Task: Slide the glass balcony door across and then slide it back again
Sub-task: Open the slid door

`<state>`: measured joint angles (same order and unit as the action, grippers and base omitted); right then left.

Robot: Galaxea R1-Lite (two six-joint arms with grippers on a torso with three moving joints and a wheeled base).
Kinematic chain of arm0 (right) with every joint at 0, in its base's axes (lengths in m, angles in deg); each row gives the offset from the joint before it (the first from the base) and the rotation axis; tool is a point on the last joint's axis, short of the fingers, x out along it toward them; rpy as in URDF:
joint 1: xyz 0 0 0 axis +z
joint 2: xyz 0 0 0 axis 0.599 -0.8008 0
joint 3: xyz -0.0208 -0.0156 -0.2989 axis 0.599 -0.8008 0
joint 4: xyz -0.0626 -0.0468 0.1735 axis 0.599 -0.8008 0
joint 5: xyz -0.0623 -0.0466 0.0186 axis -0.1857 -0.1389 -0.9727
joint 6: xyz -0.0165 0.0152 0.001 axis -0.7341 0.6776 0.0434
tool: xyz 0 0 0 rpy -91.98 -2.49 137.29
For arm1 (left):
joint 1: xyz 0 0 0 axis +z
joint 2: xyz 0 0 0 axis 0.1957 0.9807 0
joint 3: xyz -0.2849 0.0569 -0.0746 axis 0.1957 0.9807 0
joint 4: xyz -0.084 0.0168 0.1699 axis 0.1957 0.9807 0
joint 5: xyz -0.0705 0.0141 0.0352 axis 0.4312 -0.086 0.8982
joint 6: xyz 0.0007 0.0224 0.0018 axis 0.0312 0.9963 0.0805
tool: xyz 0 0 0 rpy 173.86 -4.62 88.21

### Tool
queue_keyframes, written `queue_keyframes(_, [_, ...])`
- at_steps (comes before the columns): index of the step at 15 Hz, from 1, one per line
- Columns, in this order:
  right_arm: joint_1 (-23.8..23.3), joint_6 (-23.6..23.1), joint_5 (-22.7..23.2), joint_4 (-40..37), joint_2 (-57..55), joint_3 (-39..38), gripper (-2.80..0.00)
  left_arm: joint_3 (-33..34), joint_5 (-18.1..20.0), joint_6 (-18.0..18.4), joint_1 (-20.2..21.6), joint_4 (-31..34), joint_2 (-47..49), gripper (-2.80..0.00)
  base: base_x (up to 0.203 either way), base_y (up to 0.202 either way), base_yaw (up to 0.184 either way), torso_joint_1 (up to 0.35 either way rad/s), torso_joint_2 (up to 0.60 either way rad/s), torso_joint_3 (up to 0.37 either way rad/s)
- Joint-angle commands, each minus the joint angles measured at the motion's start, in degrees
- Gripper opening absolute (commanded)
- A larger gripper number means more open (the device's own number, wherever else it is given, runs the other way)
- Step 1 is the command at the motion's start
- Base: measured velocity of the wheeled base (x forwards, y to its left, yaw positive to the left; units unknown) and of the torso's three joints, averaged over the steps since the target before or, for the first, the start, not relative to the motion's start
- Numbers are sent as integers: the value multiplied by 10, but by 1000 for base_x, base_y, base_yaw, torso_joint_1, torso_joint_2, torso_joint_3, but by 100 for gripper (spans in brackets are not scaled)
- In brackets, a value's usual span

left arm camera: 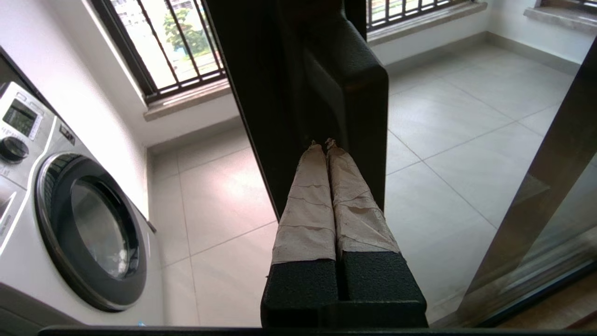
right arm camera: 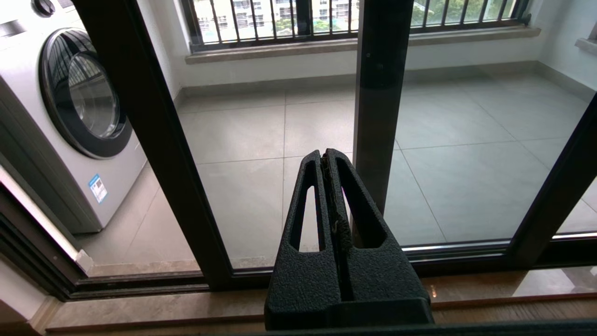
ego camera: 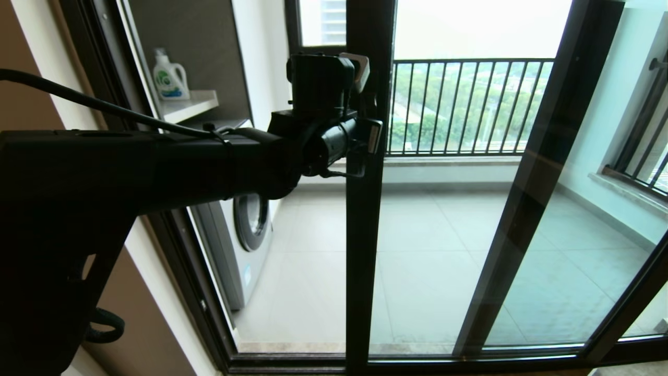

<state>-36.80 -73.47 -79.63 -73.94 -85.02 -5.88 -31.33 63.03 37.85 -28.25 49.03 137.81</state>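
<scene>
Left claw (left arm camera: 326, 144), clenched, presses the glass balcony door (ego camera: 362, 235) handle just ahead; door part-open, return slide apparently remains

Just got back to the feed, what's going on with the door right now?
The left gripper is raised to the glass balcony door, its shut, taped fingers pressed against the black bar handle on the door's upright. The door stands partway across, with an open gap on its left where the washing machine shows directly. The right gripper is shut and idle, held low in front of the door's bottom track.
</scene>
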Motion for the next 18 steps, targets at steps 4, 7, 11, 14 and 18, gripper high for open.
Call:
queue_keyframes(4, [0, 0, 0, 0, 0, -7, -280, 144, -10, -22, 18, -2, -163, -280, 0, 0, 0, 0, 0, 0])
queue_keyframes(7, [0, 0, 0, 0, 0, -7, -280, 271, -11, -26, 33, -2, -292, -280, 0, 0, 0, 0, 0, 0])
queue_keyframes(11, [0, 0, 0, 0, 0, -7, -280, 454, -12, -23, 103, 0, -490, -280, 0, 0, 0, 0, 0, 0])
queue_keyframes(14, [0, -1, 1, 0, 0, -7, -280, 567, -12, -13, 190, 3, -644, -280, 0, 0, 0, 0, 0, 0])
queue_keyframes(18, [0, 0, 0, 0, 0, -7, -280, 724, -9, -4, 301, 5, -827, -280, 0, 0, 0, 0, 0, 0])
